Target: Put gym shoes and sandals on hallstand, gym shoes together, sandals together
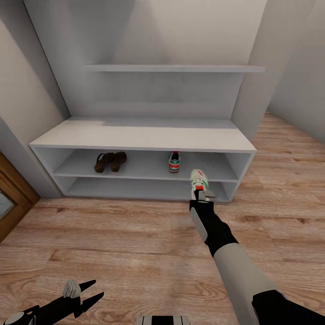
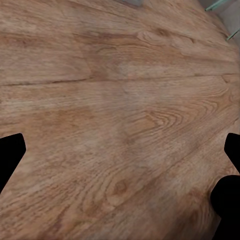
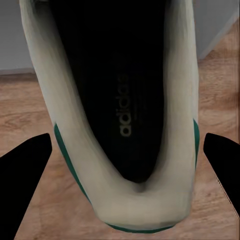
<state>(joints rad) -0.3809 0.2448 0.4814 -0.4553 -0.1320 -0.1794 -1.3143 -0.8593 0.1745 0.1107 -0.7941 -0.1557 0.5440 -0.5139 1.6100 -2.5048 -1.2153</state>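
So the right arm is stretched way out forward from the lower right of the head view, forearm pale grey, wrist section black, pointing toward the hallstand [image 1: 135,135]. The right gripper [image 1: 201,195] has a gym shoe [image 1: 199,180] clamped at its heel end, toe pointing toward the rack. The shoe is up off the corridor floor [image 1: 135,243], just in front of the upper open shelf's front edge, near the right end of the unit, tilted a bit. In the right wrist view you're looking straight down into the held shoe [image 3: 120,120]: dark insole with the adidas print, white collar, green stripes on both sides, and the two black fingertips [image 3: 25,170] sitting out to either side of it.

The other gym shoe [image 1: 174,161] is already on the upper open shelf, right of middle, heel facing out with the red patch showing. It's just beyond and slightly left of the held one. The two sandals [image 1: 110,161] sit side by side, touching or nearly so, on that same shelf toward its left half, well apart from the trainer.

The left arm is pulled in low at the bottom left corner of the head view, left gripper [image 1: 92,291] with its black fingers spread apart, holding nothing. Left wrist view has plank flooring [image 2: 120,120] between the dark fingertips [image 2: 10,150].
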